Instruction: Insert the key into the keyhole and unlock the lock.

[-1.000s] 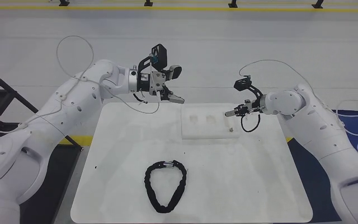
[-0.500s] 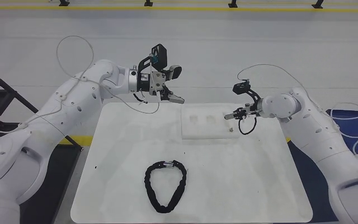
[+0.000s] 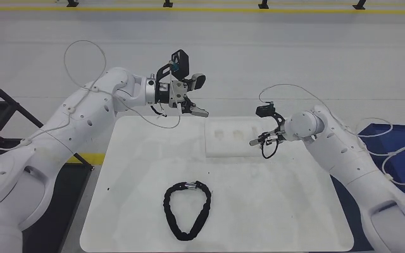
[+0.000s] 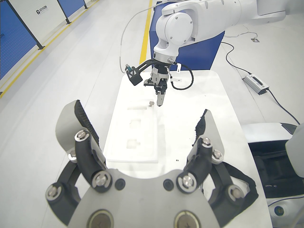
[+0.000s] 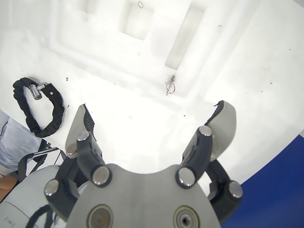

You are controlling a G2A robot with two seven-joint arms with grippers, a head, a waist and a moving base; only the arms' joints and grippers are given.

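Observation:
A small metal key (image 5: 170,86) on a ring lies on the white foam tray (image 5: 106,55), beside a long slot near the tray's corner. My right gripper (image 5: 153,107) hovers open just short of the key, with nothing between its fingers. It is at the tray's right end (image 3: 254,142) in the top view. The left wrist view has the key (image 4: 151,103) just beside that gripper's tip (image 4: 160,100). The black chain lock (image 3: 186,209) lies in a loop on the table's front, its metal cylinder (image 5: 35,92) showing. My left gripper (image 4: 142,117) is open and empty, above the table's back edge (image 3: 199,112).
The white table (image 3: 285,202) has free room around the chain and to its right. The foam tray (image 3: 234,140) has several shallow recesses. A blue cabinet (image 4: 190,48) stands beyond the table's right side.
My right gripper has moved left and lower, closing in on the key at the tray's end. The left arm and the chain lock have not moved.

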